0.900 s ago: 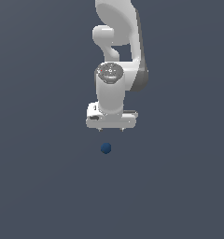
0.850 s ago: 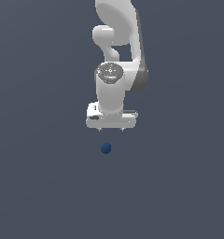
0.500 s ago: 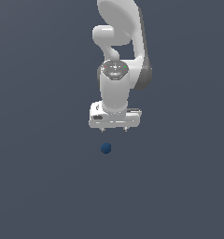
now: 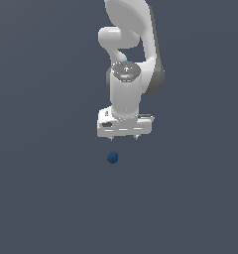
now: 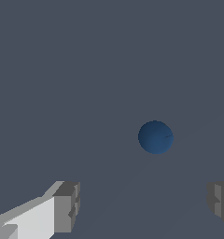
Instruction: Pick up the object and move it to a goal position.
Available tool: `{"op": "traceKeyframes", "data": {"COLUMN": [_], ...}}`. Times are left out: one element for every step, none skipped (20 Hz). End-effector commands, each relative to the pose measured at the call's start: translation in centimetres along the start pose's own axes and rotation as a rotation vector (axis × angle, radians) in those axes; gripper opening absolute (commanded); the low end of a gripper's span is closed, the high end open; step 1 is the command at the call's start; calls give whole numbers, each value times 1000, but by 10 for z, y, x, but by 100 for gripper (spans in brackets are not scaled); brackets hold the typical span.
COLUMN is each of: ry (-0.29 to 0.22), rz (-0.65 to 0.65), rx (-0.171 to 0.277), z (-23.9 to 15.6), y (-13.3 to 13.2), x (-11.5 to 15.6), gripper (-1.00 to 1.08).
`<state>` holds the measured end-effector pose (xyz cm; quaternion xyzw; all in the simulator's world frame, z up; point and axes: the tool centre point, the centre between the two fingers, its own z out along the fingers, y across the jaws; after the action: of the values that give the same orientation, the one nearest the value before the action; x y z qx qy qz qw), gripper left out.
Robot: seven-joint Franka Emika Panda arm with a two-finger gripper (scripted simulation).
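The object is a small dark blue ball (image 4: 112, 158) lying on the plain grey floor, just below the gripper in the exterior view. It also shows in the wrist view (image 5: 155, 137), ahead of the fingers and apart from them. My white gripper (image 4: 124, 139) hangs above the ball, pointing down, open and empty. In the wrist view the two grey fingertips (image 5: 67, 207) stand wide apart with nothing between them; the gripper (image 5: 142, 205) is not around the ball.
The white arm (image 4: 133, 54) rises behind the gripper at the top of the exterior view. The flat grey floor (image 4: 46, 188) spreads all around. No other object shows.
The gripper has come down a little and shifted slightly toward the exterior view's right, away from the ball. The ball has not moved.
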<state>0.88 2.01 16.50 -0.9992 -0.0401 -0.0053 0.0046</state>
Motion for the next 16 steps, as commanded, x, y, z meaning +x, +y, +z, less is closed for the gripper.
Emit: {"op": "traceKeyframes", "data": {"ry": [0,-1,-1,-1,-2,-2,-3,-3,-4,-4,-5,-5,-6,-7,-8,-8], "rz": [-14,-23,-32,-43,-55,-69,-83,-99,-116,-134,-154,-174,-196,-219,-243,-265], "rx": [-1,-1,-2,-2,-3,-3,-4,-4,-5,-6,-6,-7,-7,-7,-8,-8], "z": [3,4,6,8,10,12,15,18,21,24,28,32,36,40,45,49], "y": [2,3,4,5,7,8,10,12,14,16,18,21,24,26,29,32], "x": [1,1,2,2,3,4,4,5,6,7,8,9,10,11,11,12], "gripper": [100,100,100,100,100,100,100,100,100,100,100,100,100,100,100,100]}}
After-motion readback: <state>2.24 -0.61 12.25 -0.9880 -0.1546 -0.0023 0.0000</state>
